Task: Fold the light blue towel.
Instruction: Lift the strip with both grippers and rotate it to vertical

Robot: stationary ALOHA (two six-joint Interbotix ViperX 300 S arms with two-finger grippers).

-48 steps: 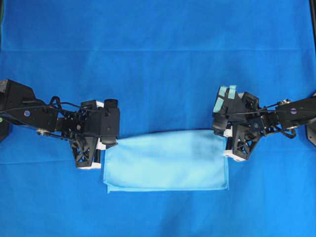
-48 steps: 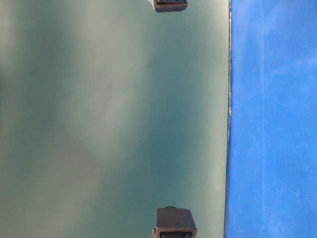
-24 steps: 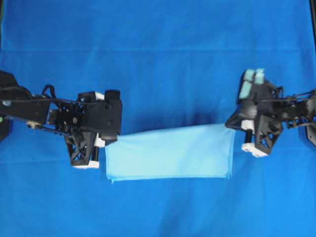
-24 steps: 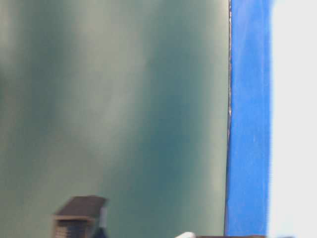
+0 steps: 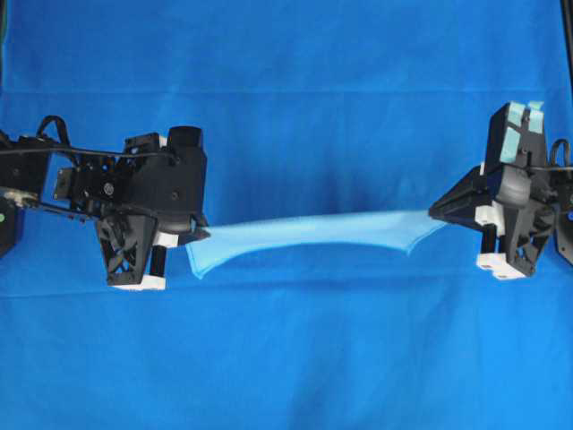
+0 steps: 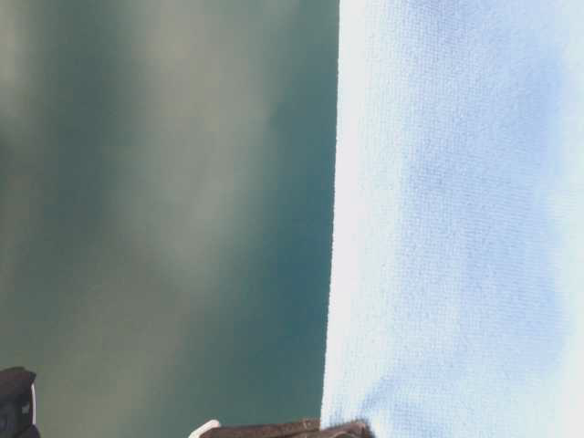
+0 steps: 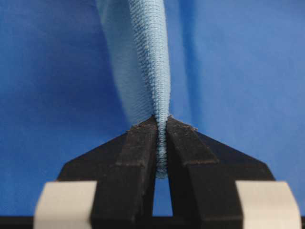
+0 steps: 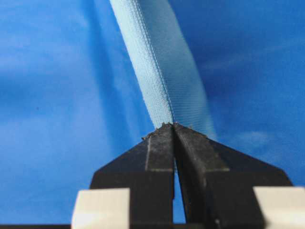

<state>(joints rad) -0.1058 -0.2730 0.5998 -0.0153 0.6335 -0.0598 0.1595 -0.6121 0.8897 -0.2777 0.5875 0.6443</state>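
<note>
Light blue towel [image 5: 313, 231] between two hands

- Towel [image 5: 313, 231]: pale sky blue, plain, no pattern.
- Cloth [image 5: 286, 90] under the towel: deep royal blue, plain.
- Left gripper [image 7: 161, 131]: black fingers, white blocks behind.
- Right gripper [image 8: 172, 130]: black fingers, white blocks; teal tape [image 5: 517, 125] on its arm.

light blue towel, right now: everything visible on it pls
The light blue towel is a thin, pale sky-blue cloth with a fine woven texture and a stitched hem, plain and unpatterned. It hangs stretched between the left gripper and the right gripper, each shut on an end, sagging slightly above the deep blue table cover. From overhead it shows as a narrow band, nearly edge-on. Only the fingers visibly touch it.
</note>
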